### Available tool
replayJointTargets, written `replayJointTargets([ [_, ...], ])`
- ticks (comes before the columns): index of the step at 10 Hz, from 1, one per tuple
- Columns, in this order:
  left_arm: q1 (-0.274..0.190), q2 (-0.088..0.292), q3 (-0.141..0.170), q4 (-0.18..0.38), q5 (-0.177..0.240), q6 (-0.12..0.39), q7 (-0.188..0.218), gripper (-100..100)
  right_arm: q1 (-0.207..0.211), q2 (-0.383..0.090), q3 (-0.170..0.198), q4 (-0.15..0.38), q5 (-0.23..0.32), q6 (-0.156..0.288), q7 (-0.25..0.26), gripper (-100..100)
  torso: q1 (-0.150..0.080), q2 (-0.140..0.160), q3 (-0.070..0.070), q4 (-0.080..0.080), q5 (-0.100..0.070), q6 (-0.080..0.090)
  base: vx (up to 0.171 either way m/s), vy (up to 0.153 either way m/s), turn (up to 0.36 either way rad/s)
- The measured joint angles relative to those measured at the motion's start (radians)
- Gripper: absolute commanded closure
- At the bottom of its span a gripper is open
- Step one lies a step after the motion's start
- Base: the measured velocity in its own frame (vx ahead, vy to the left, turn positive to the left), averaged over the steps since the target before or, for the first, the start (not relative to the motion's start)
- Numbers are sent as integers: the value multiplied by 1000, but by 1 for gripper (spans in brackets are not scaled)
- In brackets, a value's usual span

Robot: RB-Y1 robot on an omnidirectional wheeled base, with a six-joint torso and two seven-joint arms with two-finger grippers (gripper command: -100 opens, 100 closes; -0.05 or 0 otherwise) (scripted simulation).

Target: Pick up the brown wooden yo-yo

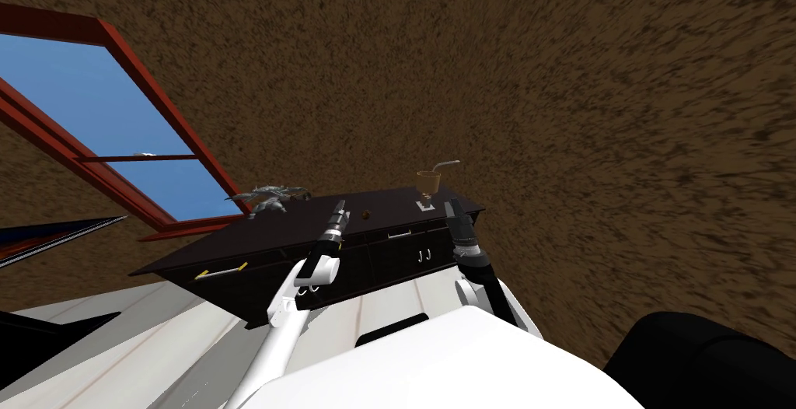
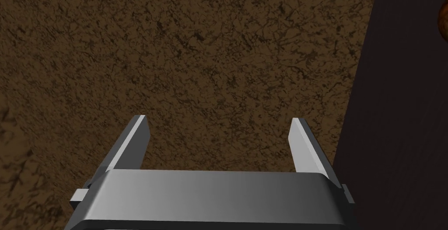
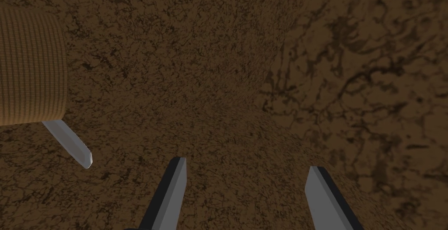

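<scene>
- Head view: one yo-yo [image 1: 365,214], small, round and brown, lies free on the cabinet [image 1: 233,241] top, near the middle
- Two grippers hang over the cabinet top: the left gripper [image 1: 341,207] is just beside the yo-yo, on its window side and apart from it. The right gripper [image 1: 449,207] is near the cabinet's right end
- Left wrist view: the fingers [image 2: 136,142] are spread wide with nothing between them. The yo-yo's edge shows past one finger, on the dark cabinet top
- Right wrist view: this claw is also spread wide and empty, with the cup's ribbed side close by
- One brown cup [image 1: 428,180] stands at the cabinet's back edge, with one bent grey rod [image 1: 445,166] rising from it
- One small white base sits on the cabinet top under the cup, joined to it by a short stem
- One grey winged figure [image 1: 268,197] sits at the cabinet's back left corner
- The cabinet is black with a flat top, and there are handles [image 1: 221,270] on its front
- A mottled brown wall [image 1: 505,78] runs behind the cabinet, and one red-framed window [image 1: 116,128] showing blue is to the cabinet's left
- A pale plank floor [image 1: 132,334] lies in front of the cabinet
</scene>
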Motion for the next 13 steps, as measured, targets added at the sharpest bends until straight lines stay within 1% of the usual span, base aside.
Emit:
replayJointTargets([
  [1, -24, 1, 2, 21, 2, 31, -7, -100, 0, 0, 0, 0, 0, 0, 0, 0, 0, 0, 0, 0, 0, 0, -28, 36, -22],
  [2, -45, 9, 4, 45, 7, 58, -8, -100, 0, 0, 0, 0, 0, 0, 0, 0, 0, 0, 0, 0, 0, 0, -33, 40, -37],
  [3, -78, 12, 10, 81, 11, 83, -12, -100, 0, 0, 0, 0, 0, 0, 0, 0, 1, 0, 0, 0, 0, 0, -29, 35, -29],
  [5, -139, 7, 16, 146, 12, 138, -25, -100, 0, 0, 0, 0, 0, 0, 0, 0, 0, 0, 0, 0, 0, 0, -28, 31, -36],
  [6, -159, 10, 18, 167, 14, 168, -29, -100, 0, 0, 0, 0, 0, 0, 0, 0, 0, 0, 0, 0, 0, 0, -22, 36, -39],
  [9, -258, 21, 32, 284, 28, 241, -43, -100, 0, 0, 0, 0, 0, 0, 0, 0, 0, -1, 0, 0, 0, 0, -22, 27, -33],
  [10, -279, 18, 36, 306, 28, 266, -49, -100, 0, 0, 0, 0, 0, 0, 0, 0, -1, -1, 0, 0, 0, 0, -8, 8, 4],
  [11, -285, 17, 36, 310, 27, 286, -51, -100, 0, 0, 0, 0, 0, 0, 0, 0, -1, -1, -1, 0, 0, 0, -15, 9, -34],
  [13, -335, 16, 45, 366, 31, 335, -62, -100, 0, 0, 0, 0, 0, 0, 0, 0, -1, -1, -1, 0, 0, 0, -14, 19, -40],
])
